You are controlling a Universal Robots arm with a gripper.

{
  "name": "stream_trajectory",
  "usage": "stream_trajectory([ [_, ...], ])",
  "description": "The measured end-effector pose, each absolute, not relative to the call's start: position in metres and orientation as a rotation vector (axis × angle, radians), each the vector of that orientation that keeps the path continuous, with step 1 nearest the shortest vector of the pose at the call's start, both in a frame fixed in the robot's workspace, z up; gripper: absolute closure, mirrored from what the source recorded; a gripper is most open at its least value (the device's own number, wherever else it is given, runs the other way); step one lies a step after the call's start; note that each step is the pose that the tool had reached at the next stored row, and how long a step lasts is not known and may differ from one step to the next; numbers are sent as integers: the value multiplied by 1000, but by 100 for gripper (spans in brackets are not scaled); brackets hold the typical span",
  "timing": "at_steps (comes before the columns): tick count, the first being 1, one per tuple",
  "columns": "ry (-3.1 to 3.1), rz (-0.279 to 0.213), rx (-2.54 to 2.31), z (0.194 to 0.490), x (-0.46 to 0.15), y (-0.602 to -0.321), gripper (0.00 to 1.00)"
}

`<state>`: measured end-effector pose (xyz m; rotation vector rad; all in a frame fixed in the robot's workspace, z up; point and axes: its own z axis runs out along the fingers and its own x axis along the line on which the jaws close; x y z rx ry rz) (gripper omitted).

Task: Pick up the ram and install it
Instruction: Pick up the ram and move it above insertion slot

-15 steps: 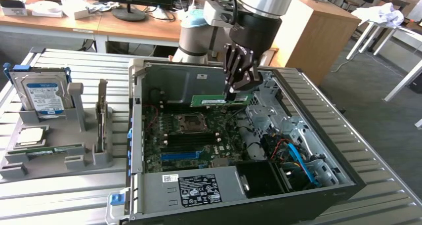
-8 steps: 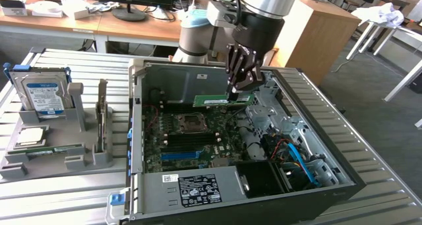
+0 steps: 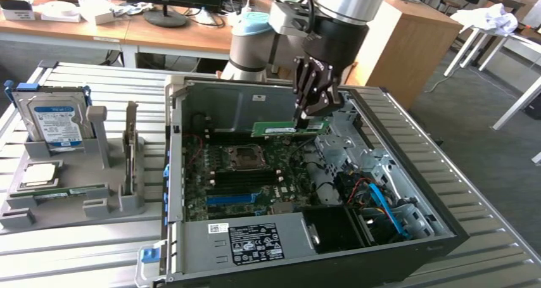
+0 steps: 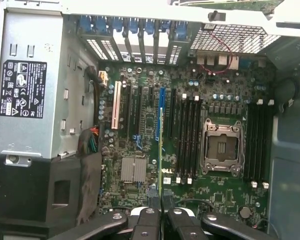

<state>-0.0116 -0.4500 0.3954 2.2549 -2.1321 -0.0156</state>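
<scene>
The ram [image 3: 286,129] is a thin green stick held level above the motherboard [image 3: 241,174] inside the open computer case [image 3: 173,142]. My gripper [image 3: 310,119] is shut on the ram a little right of its middle in the exterior view. In the wrist view the ram [image 4: 161,150] shows edge-on as a narrow green line running out from between my gripper's [image 4: 161,214] black fingers. It hangs over the board between the card slots and one bank of black memory slots [image 4: 187,140]. A second bank [image 4: 257,142] lies on the other side of the CPU socket [image 4: 222,147].
A grey holder [image 3: 59,206] at the exterior view's left carries a silver hard drive [image 3: 55,120], an upright grey card [image 3: 131,149] and a processor chip [image 3: 38,175]. The power supply [image 3: 249,240] and drive bay with blue cables [image 3: 381,202] crowd the case's near side.
</scene>
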Motion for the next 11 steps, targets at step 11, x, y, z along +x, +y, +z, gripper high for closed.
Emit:
stream_trajectory([
  [11,-2132,-16,2255,395,-4,-450,87],
])
